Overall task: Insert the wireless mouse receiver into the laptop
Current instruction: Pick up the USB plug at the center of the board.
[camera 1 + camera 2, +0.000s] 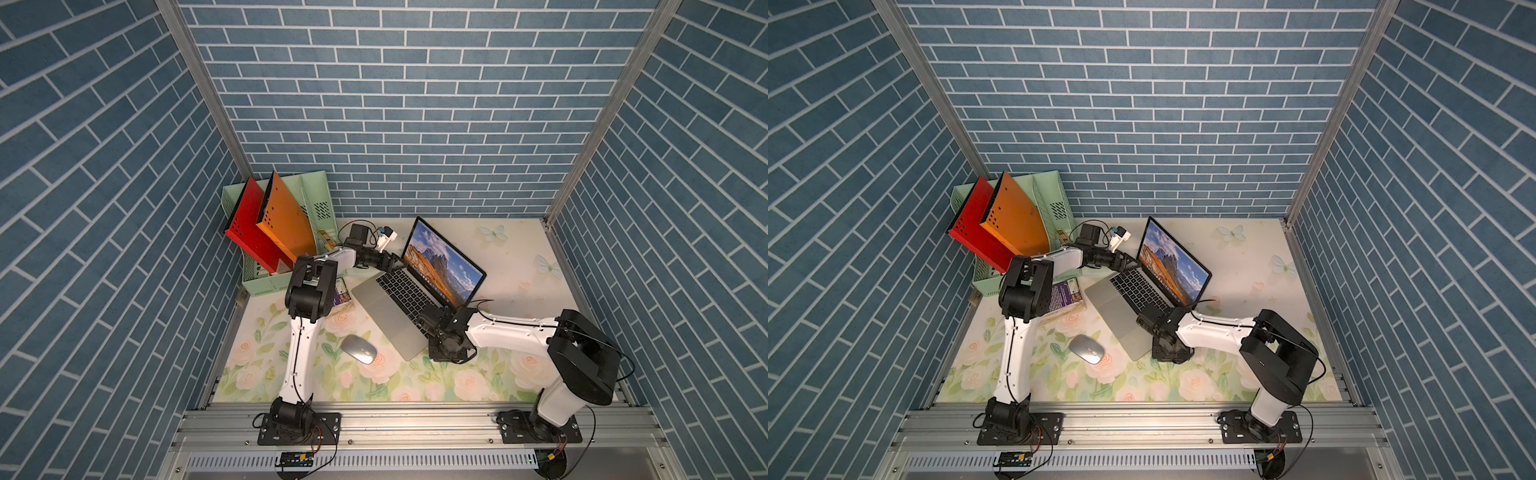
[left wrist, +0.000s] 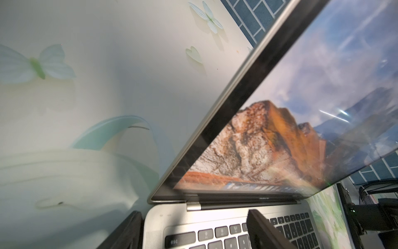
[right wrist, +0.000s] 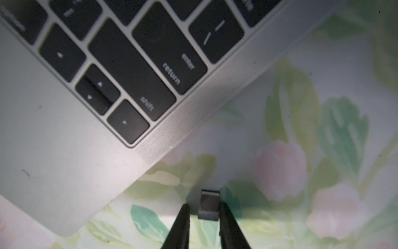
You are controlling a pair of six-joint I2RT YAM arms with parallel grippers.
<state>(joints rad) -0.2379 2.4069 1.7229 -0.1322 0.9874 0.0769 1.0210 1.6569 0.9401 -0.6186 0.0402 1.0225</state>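
Receiver (image 3: 209,200): small, grey, laid on desk (image 1: 519,257) beside laptop (image 1: 399,299), flanked but not clamped by right end effector (image 3: 204,205). Left end effector (image 1: 392,262) held wide open.

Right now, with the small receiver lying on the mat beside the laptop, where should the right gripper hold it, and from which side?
Probably pinch the receiver across its two flat sides, coming from above. It lies flat on the mat, too low for a side approach; the right gripper has a finger on each side, not yet closed.
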